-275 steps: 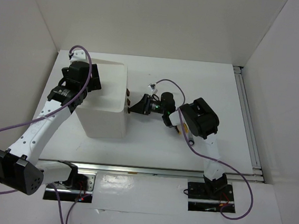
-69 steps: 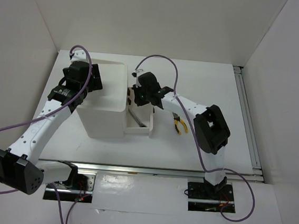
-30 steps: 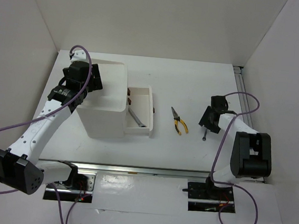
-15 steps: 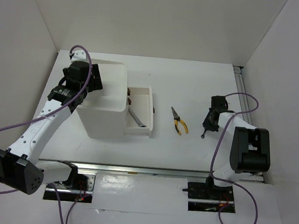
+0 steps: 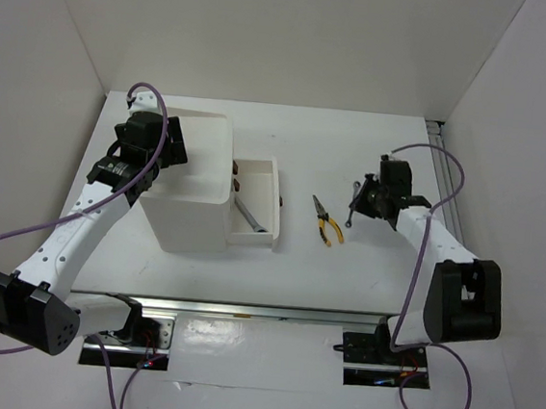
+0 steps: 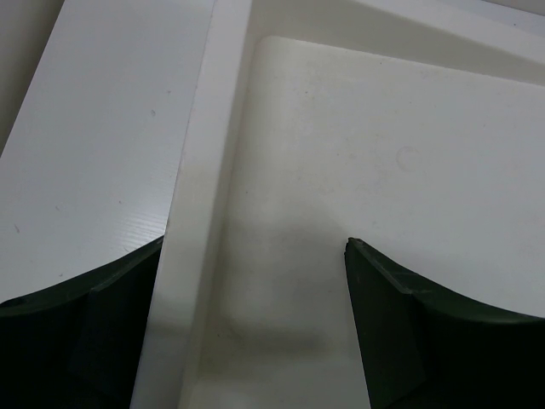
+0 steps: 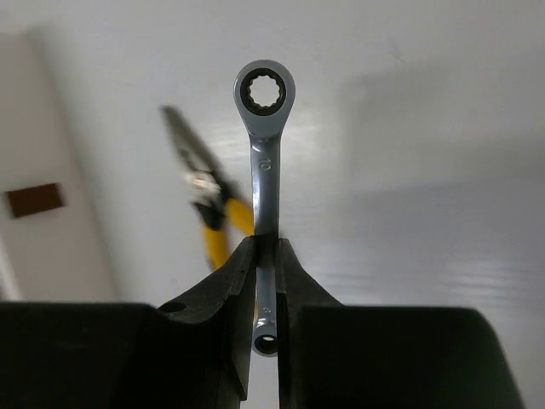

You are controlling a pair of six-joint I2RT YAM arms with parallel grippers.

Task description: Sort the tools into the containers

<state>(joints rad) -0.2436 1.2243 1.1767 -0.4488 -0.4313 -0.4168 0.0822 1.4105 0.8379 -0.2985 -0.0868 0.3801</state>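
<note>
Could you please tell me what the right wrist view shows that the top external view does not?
Only the right wrist view: the toothed ring end and stamped shaft of the wrench, pinched by the right hand. Only the top external view: the left arm over the white box, and a tool lying in the open drawer. Both: the wrench and the yellow-handled pliers.

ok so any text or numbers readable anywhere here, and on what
"10": stamped on the shank of the silver wrench held in the right gripper.
A second mark lower on that shank, inside the grip: too hidden to read.
No text shows on the pliers or the white box.
</note>
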